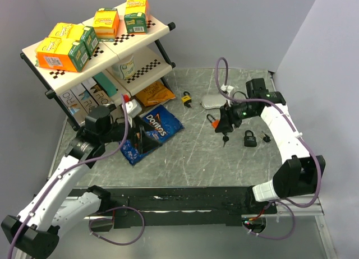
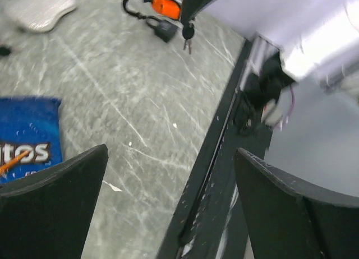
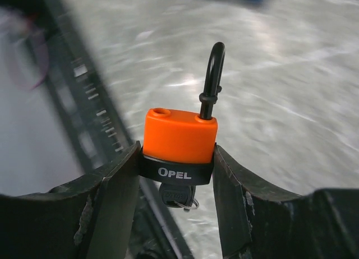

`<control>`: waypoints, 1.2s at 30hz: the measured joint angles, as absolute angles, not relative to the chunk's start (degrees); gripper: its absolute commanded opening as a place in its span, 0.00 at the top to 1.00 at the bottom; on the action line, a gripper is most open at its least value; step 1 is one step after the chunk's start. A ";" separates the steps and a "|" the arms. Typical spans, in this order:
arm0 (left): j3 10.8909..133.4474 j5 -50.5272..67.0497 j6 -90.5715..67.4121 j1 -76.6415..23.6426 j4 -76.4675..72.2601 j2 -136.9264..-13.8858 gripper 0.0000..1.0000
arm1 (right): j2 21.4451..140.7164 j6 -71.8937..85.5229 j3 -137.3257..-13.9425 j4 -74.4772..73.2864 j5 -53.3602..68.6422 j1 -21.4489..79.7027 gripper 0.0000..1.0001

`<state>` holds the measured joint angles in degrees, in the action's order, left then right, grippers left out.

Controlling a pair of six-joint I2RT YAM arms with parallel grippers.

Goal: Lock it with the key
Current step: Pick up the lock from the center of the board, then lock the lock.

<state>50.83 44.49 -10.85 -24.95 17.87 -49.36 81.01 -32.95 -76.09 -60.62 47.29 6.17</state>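
Key bunch of black heads and thin metal blades on a small ring point(image 2: 188, 35) hangs beneath the orange plastic-bodied padlock point(image 3: 179, 137), one key seated in its keyway. Well left of that padlock, the left gripper point(image 2: 171, 150) stands wide and empty by the blue crisp bag point(image 1: 151, 133). At the padlock itself, the right gripper point(image 3: 176, 148) pinches the orange body from both sides at a middling width. The black steel shackle point(image 3: 212, 74) is raised, its free end out of the hole. Just right of the padlock, a black padlock with a black shackle point(image 1: 249, 138) lies on the grey marbled worktop point(image 1: 185, 158). The lock looks presented but not yet closed. Next, I judge, the shackle must be pressed home and the key turned, which calls for the left gripper to cross over while the right holds steady.
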 measured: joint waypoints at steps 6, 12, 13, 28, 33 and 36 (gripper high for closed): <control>47.20 51.27 3.18 -26.30 17.93 -45.41 0.03 | 79.24 -40.47 -77.17 -71.92 58.08 13.50 1.00; 47.27 51.64 11.27 -32.23 17.89 -49.84 0.10 | 75.70 -40.36 -76.69 -72.38 59.33 24.84 1.00; 47.27 51.33 11.64 -33.61 17.89 -50.96 0.11 | 74.96 -40.36 -76.69 -72.36 59.16 26.00 1.00; 45.08 43.16 11.86 -46.65 9.23 -54.28 0.27 | 71.20 -43.27 -78.37 -72.75 53.23 37.45 1.00; 45.08 41.54 11.94 -47.86 8.64 -54.28 0.42 | 71.42 -44.01 -78.43 -72.75 50.74 40.05 1.00; 45.15 41.04 12.14 -48.62 8.34 -54.61 0.52 | 71.66 -44.01 -78.43 -72.69 49.74 40.80 1.00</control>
<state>45.15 41.04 12.14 -48.62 8.34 -54.61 71.66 -44.01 -78.43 -72.69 49.74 40.80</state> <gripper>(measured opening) 0.573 0.571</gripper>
